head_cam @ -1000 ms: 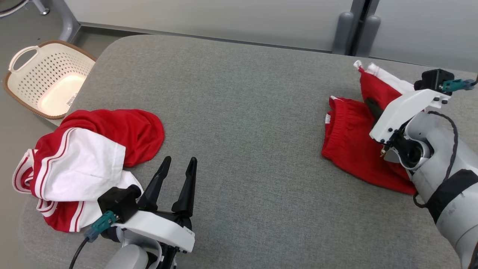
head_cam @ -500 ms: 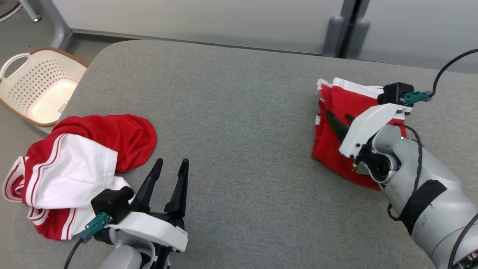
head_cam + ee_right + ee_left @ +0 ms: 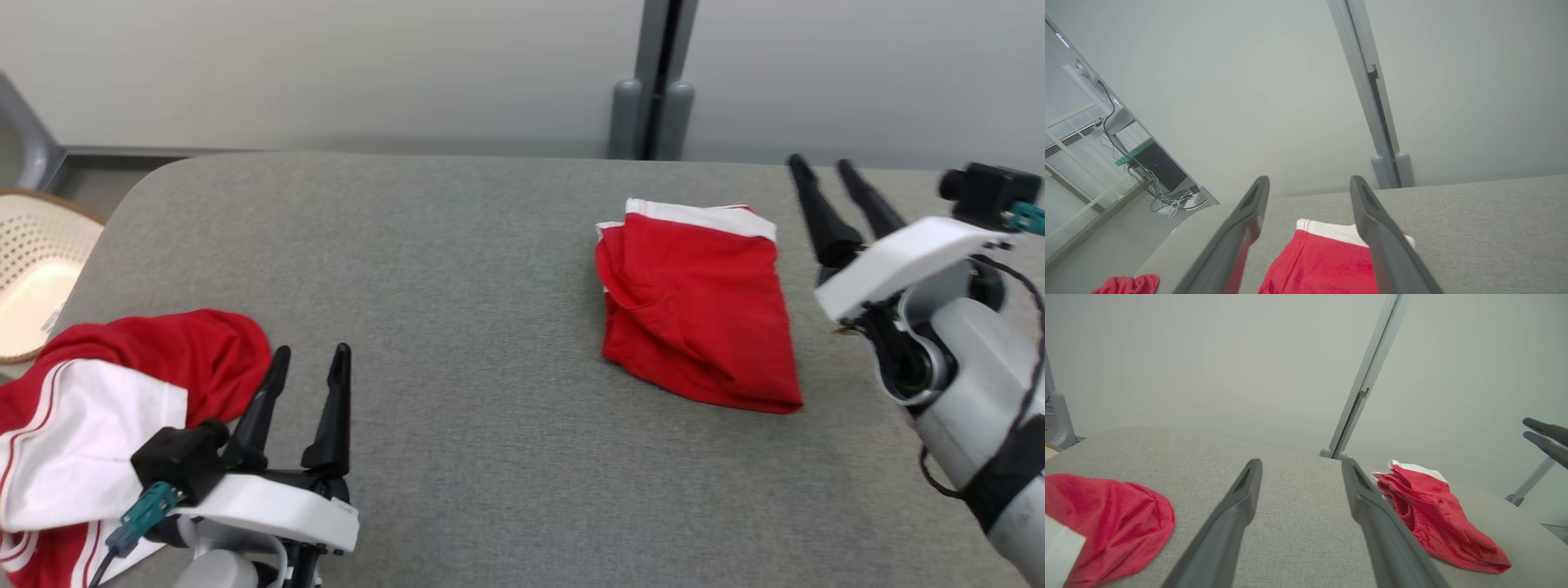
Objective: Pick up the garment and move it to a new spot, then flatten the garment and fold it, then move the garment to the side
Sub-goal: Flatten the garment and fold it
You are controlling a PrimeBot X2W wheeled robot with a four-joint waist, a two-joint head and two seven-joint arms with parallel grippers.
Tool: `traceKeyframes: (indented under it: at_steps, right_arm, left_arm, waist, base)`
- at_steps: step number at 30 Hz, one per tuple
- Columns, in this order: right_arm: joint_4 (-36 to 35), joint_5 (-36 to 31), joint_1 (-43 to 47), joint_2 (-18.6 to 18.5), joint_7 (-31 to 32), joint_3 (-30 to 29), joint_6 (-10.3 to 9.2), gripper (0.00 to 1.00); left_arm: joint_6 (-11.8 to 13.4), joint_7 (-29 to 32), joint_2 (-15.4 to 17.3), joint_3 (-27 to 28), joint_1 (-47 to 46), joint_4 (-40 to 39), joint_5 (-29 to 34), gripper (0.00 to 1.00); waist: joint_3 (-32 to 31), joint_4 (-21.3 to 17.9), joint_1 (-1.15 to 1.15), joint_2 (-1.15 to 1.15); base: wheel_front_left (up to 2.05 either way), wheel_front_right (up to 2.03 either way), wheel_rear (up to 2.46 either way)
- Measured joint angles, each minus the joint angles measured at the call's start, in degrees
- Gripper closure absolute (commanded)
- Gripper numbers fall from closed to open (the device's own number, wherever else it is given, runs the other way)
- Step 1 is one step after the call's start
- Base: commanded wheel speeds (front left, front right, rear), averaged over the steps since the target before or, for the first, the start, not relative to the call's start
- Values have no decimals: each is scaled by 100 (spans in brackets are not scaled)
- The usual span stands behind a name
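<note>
One tabletop (image 3: pixel 490 245): grey, padded, bearing both garments.
Folded garment (image 3: pixel 702 318): right of centre, flat; likely light, limp, slippery; best pinched through stacked layers at white waistband (image 3: pixel 702 219).
Right tool (image 3: pixel 819 162): spread wide, empty, just beside garment.
Left tool (image 3: pixel 312 351): spread wide, empty, well apart.

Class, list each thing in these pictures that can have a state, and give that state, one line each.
red garment: folded, lying flat, not held.
red-and-white garment: crumpled, unfolded, not held.
left hand: open, empty.
right hand: open, empty, apart from the red garment.
basket: upright; visible part empty.
</note>
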Motion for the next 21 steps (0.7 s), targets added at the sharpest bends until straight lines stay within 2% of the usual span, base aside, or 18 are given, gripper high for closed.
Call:
traceKeyframes:
  at_steps: [3, 7, 11, 16, 20, 21]
  right_arm:
    - [-91, -330, 174, -233, -472, -129, 0, 0]
    - [-233, -789, 380, -323, -608, -365, 0, 0]
    - [-831, -1623, 930, -281, -632, -1304, 0, 0]
    - [-1749, -2808, 2178, 219, -647, -2217, 0, 0]
    - [-2215, -3616, 2969, 571, -648, -2849, 0, 0]
    - [-2356, -3842, 3237, 766, -648, -3196, 0, 0]
  left_arm:
    - [70, 0, 82, 190, 121, -207, 172, 0]
    - [108, -4, 160, 394, 198, -415, 412, 0]
    - [120, -5, 167, 575, 327, -632, 698, 0]
    - [69, -5, 137, 764, 548, -709, 948, 0]
    - [12, -5, 70, 873, 734, -713, 1074, 0]
    - [-31, -7, 33, 894, 795, -699, 1158, 0]
  waist:
    - [-87, -183, 0, 0]
    - [-137, -375, 0, 0]
    - [-179, -615, 0, 0]
    - [-240, -843, 0, 0]
    - [-302, -943, 0, 0]
    - [-305, -973, 0, 0]
  base:
    - [0, 0, 0]
    - [0, 0, 0]
    - [0, 0, 0]
    - [0, 0, 0]
    - [0, 0, 0]
    - [0, 0, 0]
